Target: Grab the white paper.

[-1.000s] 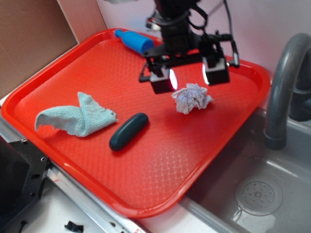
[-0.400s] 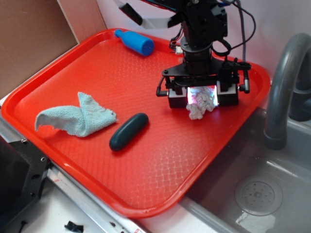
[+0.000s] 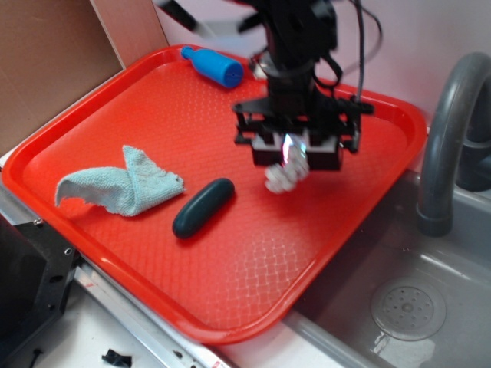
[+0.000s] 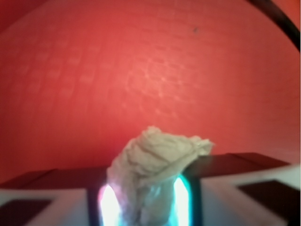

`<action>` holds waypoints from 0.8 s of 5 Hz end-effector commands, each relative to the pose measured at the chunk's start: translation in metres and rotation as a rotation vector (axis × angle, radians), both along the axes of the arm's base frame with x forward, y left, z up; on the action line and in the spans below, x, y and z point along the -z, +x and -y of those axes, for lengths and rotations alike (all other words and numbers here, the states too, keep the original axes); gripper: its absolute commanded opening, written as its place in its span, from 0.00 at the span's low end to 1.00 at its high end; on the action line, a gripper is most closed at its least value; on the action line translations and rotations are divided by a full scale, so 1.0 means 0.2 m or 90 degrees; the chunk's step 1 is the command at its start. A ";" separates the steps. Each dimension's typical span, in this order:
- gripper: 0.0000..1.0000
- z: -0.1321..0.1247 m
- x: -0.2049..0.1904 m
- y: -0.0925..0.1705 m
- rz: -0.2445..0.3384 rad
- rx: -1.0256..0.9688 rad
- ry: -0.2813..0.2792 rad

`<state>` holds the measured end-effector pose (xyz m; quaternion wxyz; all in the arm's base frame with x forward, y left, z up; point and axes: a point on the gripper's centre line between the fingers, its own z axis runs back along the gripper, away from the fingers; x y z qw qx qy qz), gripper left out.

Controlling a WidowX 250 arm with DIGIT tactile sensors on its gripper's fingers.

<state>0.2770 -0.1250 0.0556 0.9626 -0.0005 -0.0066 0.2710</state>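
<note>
The white paper (image 3: pixel 282 175) is a crumpled ball pinched between the two lit pads of my gripper (image 3: pixel 295 153), hanging just above the red tray (image 3: pixel 100 100) right of its middle. In the wrist view the white paper (image 4: pixel 155 162) bulges out from between the glowing pads, squeezed narrow where my gripper (image 4: pixel 146 202) is shut on it. Only the lower part of the ball shows under the fingers in the exterior view.
On the tray lie a light blue-green cloth (image 3: pixel 126 184) at the left, a dark teal oblong object (image 3: pixel 202 207) near the middle and a blue bottle (image 3: pixel 213 67) at the back. A grey sink (image 3: pixel 406 307) and faucet (image 3: pixel 453 138) are to the right.
The gripper came down around the paper, shut on it, then lifted and shifted it slightly left and toward the front.
</note>
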 end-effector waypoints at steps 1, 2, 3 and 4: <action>0.00 -0.33 -0.54 -0.16 0.027 0.272 -0.114; 0.00 -0.42 -0.65 -0.30 0.066 0.313 -0.126; 0.00 -0.48 -0.69 -0.40 0.082 0.285 -0.112; 0.00 -0.51 -0.66 -0.40 0.065 0.249 -0.099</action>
